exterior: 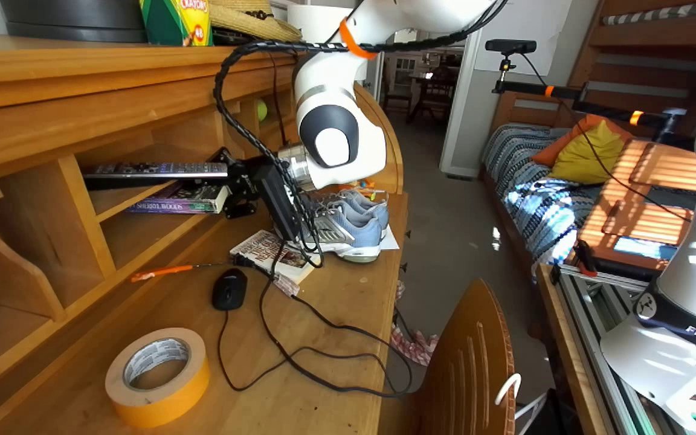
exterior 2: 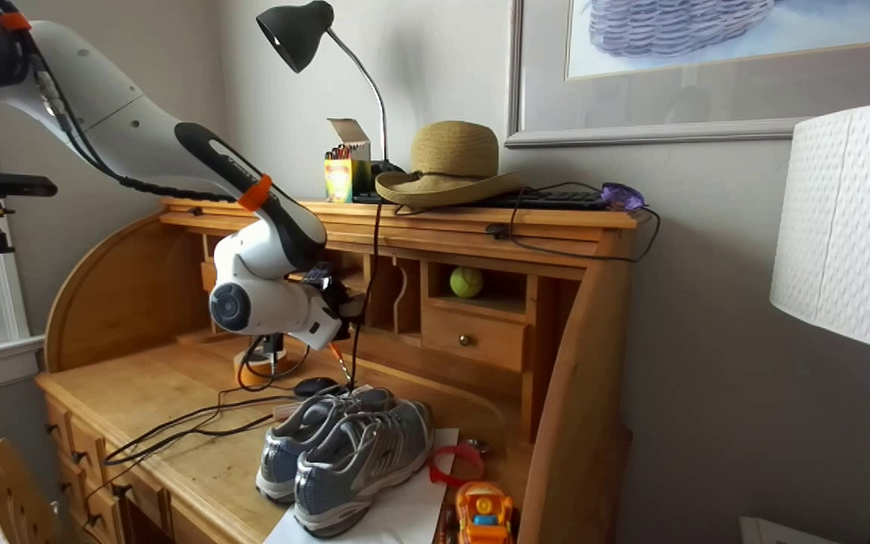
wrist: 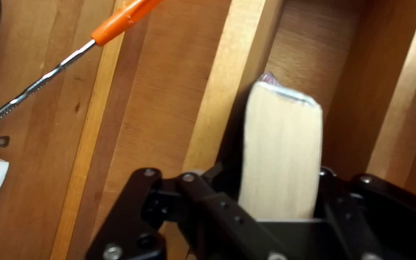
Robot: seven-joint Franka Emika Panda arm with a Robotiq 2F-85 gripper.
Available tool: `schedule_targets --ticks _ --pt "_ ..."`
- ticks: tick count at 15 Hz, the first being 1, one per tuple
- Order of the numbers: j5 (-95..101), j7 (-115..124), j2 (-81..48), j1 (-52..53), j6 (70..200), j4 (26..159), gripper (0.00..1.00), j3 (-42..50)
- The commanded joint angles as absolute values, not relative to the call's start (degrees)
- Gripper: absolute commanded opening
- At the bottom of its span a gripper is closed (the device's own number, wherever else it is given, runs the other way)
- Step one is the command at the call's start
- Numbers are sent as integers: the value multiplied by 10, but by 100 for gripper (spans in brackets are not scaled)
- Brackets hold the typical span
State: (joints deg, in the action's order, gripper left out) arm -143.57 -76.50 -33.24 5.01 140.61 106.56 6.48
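A thick paperback book (exterior: 182,201) with a purple spine lies in a desk cubby, partly slid in. My gripper (exterior: 228,186) is at its outer end, its black fingers shut on the book. In the wrist view the book (wrist: 282,151) shows its cream page edge between both sides of the gripper (wrist: 278,180); the fingertips are hidden. A silver-and-black remote (exterior: 167,171) lies just above the book. In an exterior view the arm's wrist (exterior 2: 276,306) largely hides the gripper.
On the desktop are an orange-handled screwdriver (exterior: 164,273), a black mouse (exterior: 229,289), a tape roll (exterior: 157,380), another paperback (exterior: 275,248), grey shoes (exterior 2: 359,461) and loose black cables. Wooden dividers (exterior: 85,211) bound the cubbies. A chair (exterior: 475,362) stands at the desk's front.
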Motion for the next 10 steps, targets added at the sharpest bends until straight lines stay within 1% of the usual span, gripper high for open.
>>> schedule_targets --ticks 1,2,3,4,7,8,10 --pt "-1441 -746 -364 65 1442 1022 8 69" --pt "-1439 -744 -365 66 1446 1021 8 69" --pt "-1439 -742 -365 68 1448 1022 58 68" --pt "-1439 -740 -364 69 1452 1022 59 69" --pt "-1438 -743 -352 69 1444 1037 77 68" --pt "-1437 -744 -347 68 1438 1046 81 69" --pt "-1437 -745 -339 65 1428 1061 81 68"
